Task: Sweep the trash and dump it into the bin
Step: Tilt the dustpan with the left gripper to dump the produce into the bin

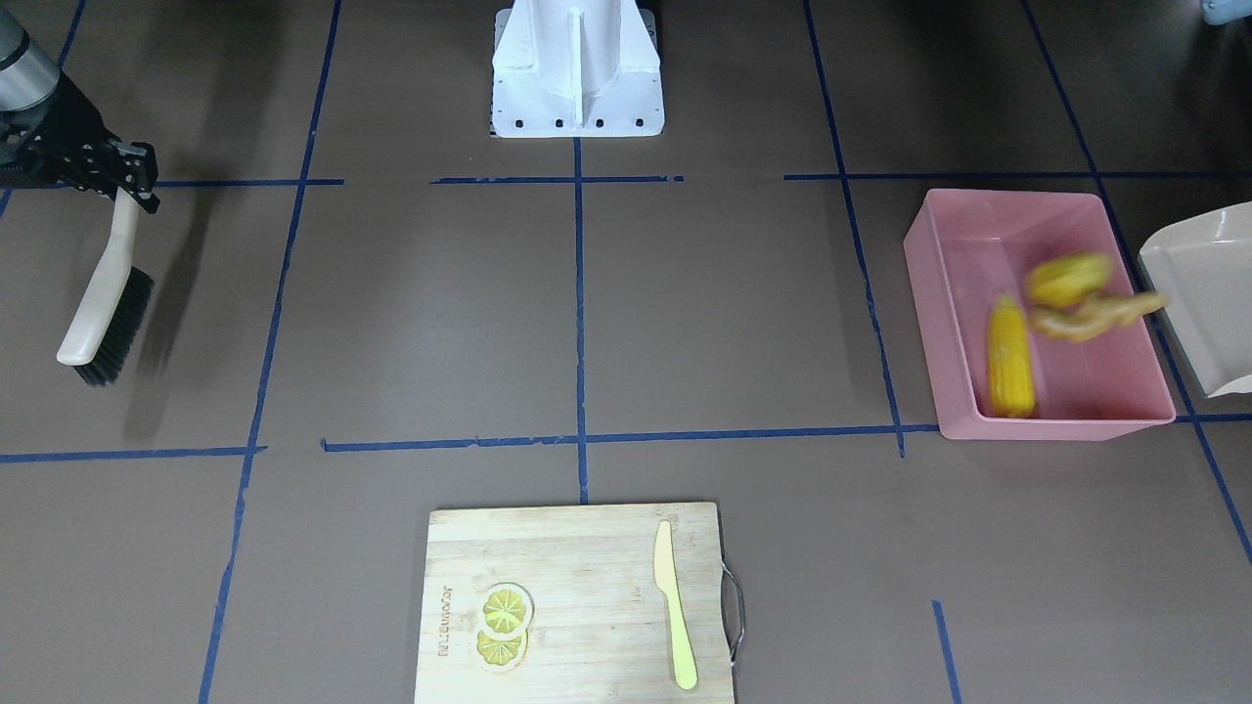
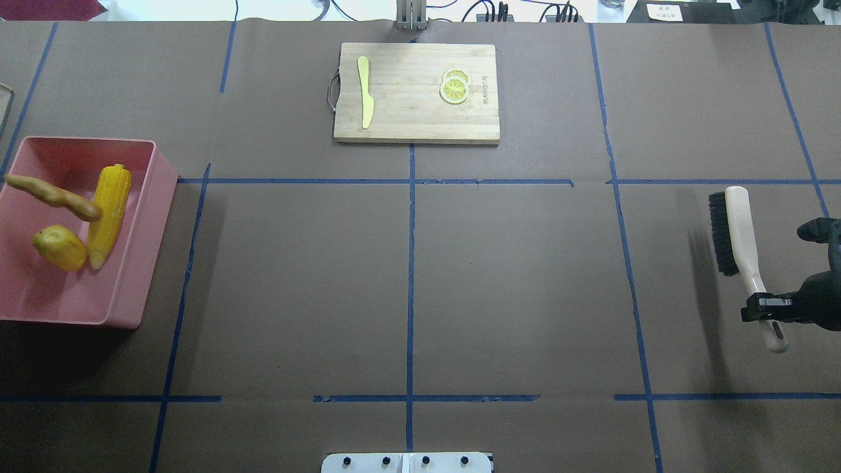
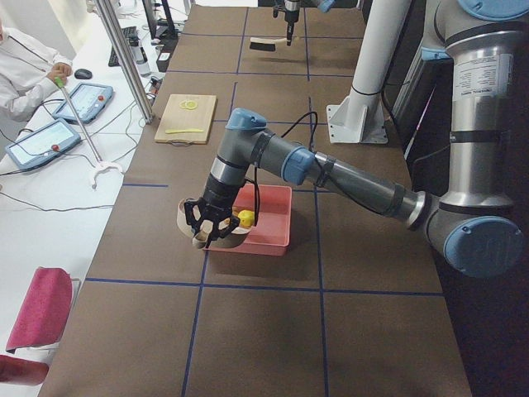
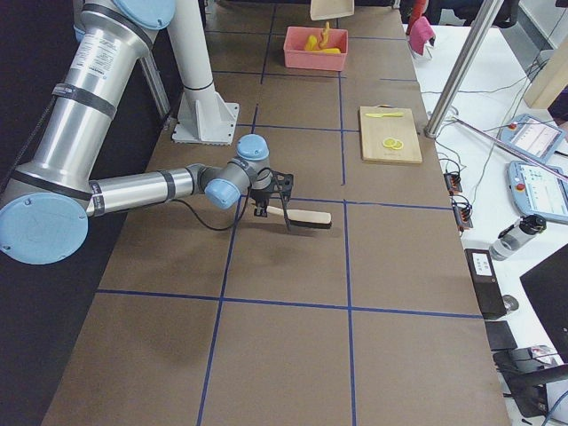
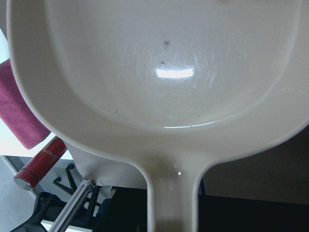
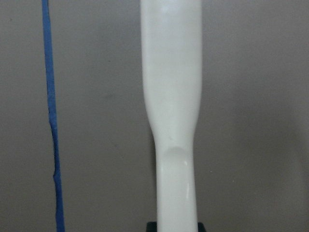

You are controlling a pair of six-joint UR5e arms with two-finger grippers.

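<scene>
On the front-facing view's upper left, the right claw [image 1: 132, 181] is clamped on the top end of the pale handle of a brush [image 1: 103, 303]. The brush hangs down and slightly leftward, its black bristles facing the view's right, with its shadow on the brown tabletop [image 1: 724, 323] beside it. The right wrist view shows only that handle running up the middle of the picture, over the tabletop and a blue tape line. At top centre stands the white robot base [image 1: 577, 73]. At bottom centre lies a wooden cutting board [image 1: 577, 577], with two overlapping lemon slices [image 1: 505, 624] on its left part and a pale yellow-green knife [image 1: 675, 606] lying lengthwise near its right edge. Well to the right, in the frame's middle right, sits the pink bin [image 1: 924, 284]. The corn cob [image 1: 1010, 357] lies inside it, lengthwise, close to the wall on the view's left. The potato-like lump [image 1: 1066, 279] and the ginger root [image 1: 1095, 315] are both within the bin's outline but blurred, the lump just above the root; the root's right tip reaches over the bin's right wall. Whether these two rest on the bin's floor cannot be told. At the far right edge the beige dustpan [image 1: 1198, 293] is tilted beside the bin. In the left side view the left claw [image 3: 211, 225] is at the dustpan by the bin's near end, its jaws closed on it.
</scene>
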